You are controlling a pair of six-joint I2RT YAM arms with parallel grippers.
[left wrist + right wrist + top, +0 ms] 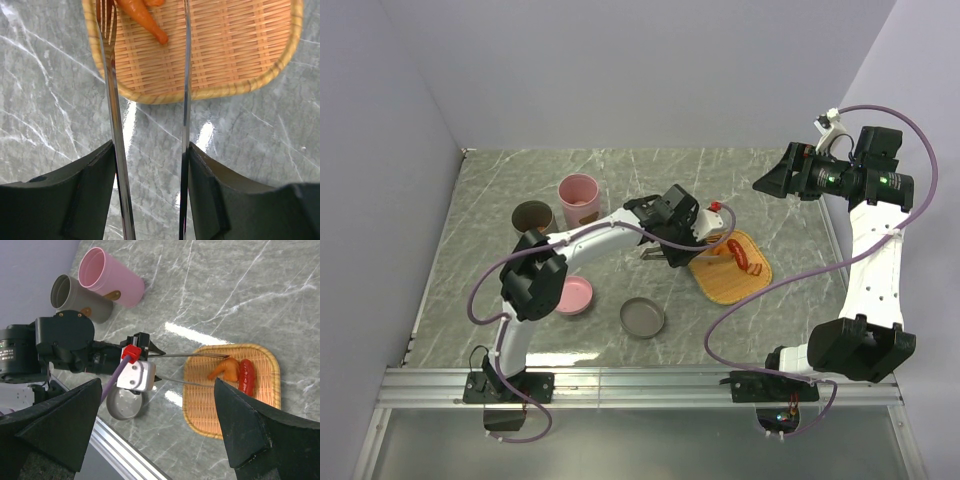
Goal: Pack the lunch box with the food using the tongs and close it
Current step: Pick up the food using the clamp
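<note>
The tongs (114, 125), held tight by the left gripper (151, 150) while the right gripper (157, 415) stands wide open, should be squeezed gently around the orange chunk (145, 20).

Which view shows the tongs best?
Right wrist: both arms of the tongs run whole from the left gripper to the tray. Left wrist shows them close up, tips running off the frame. The top view hides most of them under the left arm.

There were two cups, pink cup (580, 200) and grey cup (532, 217); two shallow dishes, pink dish (575, 297) and grey dish (642, 318); one woven tray (725, 286); one tongs (113, 115); three food pieces, orange piece (225, 370), red piece (246, 376) and small pinkish-brown piece.
</note>
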